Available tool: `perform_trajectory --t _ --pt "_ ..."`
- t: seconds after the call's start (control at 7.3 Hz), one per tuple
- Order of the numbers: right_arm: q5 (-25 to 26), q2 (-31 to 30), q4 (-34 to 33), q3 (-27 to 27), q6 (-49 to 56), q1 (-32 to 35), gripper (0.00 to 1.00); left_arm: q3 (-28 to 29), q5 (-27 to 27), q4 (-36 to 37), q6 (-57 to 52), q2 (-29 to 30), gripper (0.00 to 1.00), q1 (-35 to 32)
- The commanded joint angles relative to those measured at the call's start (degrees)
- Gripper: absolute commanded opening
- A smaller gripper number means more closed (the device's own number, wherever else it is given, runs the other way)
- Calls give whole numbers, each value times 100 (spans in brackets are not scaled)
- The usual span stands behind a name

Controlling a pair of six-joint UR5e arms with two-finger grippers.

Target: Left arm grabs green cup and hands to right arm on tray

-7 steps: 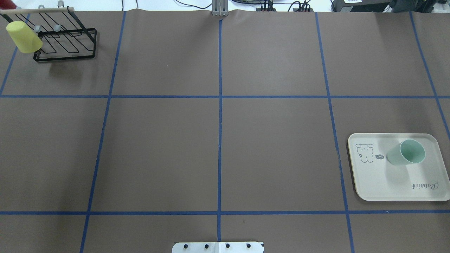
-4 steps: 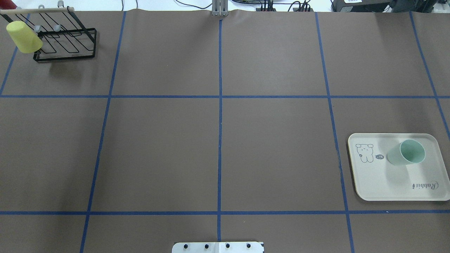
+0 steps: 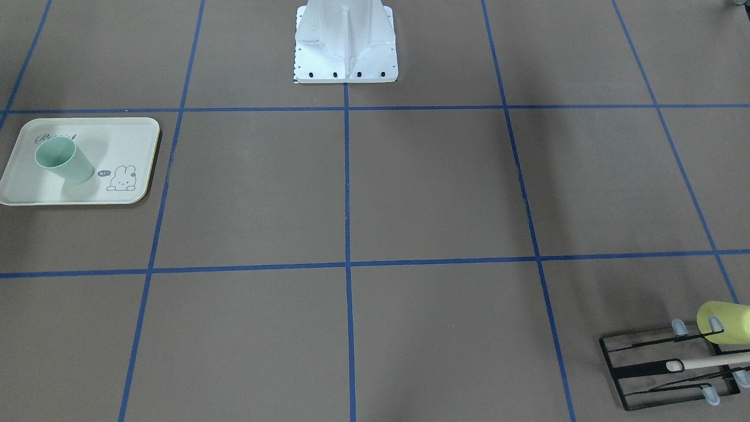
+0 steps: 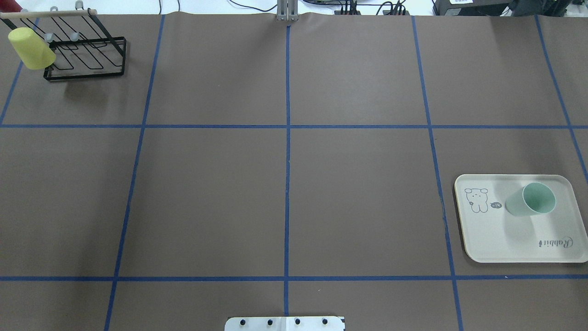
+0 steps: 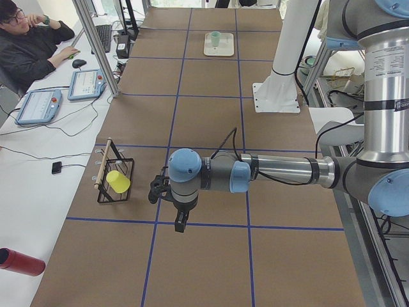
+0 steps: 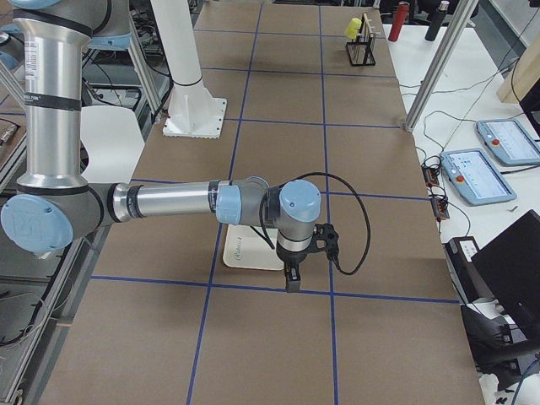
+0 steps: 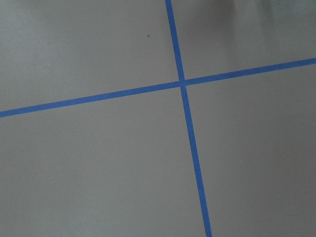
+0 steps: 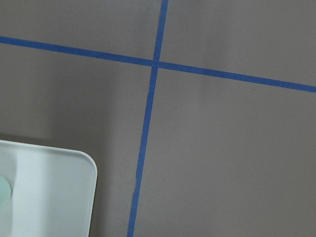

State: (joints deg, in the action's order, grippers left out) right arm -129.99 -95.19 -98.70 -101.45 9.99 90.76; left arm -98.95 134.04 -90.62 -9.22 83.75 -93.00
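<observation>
The green cup (image 4: 529,200) stands mouth up on the tray (image 4: 505,239) at the table's right side, free of any gripper; it also shows as the green cup (image 3: 61,162) on the tray (image 3: 117,140). A sliver of the cup (image 8: 4,190) and a tray corner (image 8: 54,187) show in the right wrist view. The left gripper (image 5: 181,222) hangs over the table near the wire rack, and the right gripper (image 6: 292,277) hangs by the tray's edge (image 6: 245,253). Both show only in the side views, so I cannot tell whether they are open or shut.
A yellow cup (image 4: 30,48) hangs on the black wire rack (image 4: 87,62) at the far left corner. The white robot base (image 3: 345,47) stands mid-table at the robot's side. A person (image 5: 29,45) sits at a side desk, where a red bottle (image 5: 19,261) stands.
</observation>
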Motion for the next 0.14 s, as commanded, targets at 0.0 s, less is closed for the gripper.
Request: perform_trajectory --t 0.0 --pt "9 1 0 11 -23 -67 100 42 -10 0 -1 10 100 1"
